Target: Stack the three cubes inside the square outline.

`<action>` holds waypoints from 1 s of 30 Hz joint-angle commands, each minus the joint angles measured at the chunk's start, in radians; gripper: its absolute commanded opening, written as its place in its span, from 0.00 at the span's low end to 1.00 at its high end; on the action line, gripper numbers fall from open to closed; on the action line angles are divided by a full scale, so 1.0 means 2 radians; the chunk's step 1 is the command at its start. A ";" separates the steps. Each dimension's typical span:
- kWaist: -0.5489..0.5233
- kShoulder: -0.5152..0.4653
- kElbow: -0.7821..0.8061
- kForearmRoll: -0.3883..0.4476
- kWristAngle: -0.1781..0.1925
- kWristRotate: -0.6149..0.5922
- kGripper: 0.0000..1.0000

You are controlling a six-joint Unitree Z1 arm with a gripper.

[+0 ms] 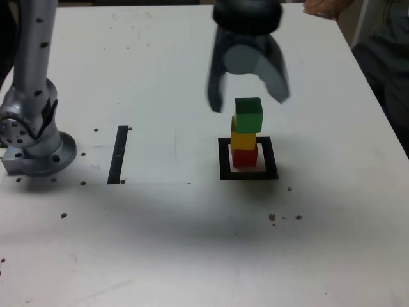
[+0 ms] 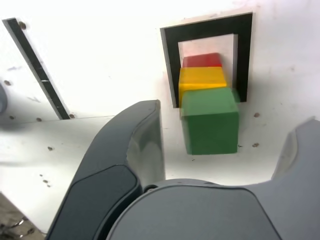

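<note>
Three stacked cubes (image 1: 248, 133); one pincer (image 1: 248, 96) (open)

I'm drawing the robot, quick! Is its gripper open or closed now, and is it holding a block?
Gripper: open, holding nothing; the green block sits on the yellow one.

Before me, cubes in solid colours: green (image 1: 249, 116), yellow (image 1: 243, 139) and red (image 1: 244, 157). Square frame (image 1: 270, 157), plain black; strip (image 1: 118, 155), black; tabletop (image 1: 153, 230), white with scattered brown spots. My claw (image 2: 200, 150), dark grey.
</note>
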 commanded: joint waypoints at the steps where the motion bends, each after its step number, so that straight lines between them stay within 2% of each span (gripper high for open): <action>1: 0.002 -0.024 0.019 -0.003 0.003 0.000 1.00; 10: 0.003 -0.107 0.146 -0.014 0.035 -0.007 1.00; 14: 0.003 -0.137 0.212 -0.031 0.043 -0.015 1.00; 21: 0.004 -0.173 0.323 -0.081 0.035 -0.025 1.00; 30: 0.010 -0.188 0.442 -0.177 0.012 -0.028 1.00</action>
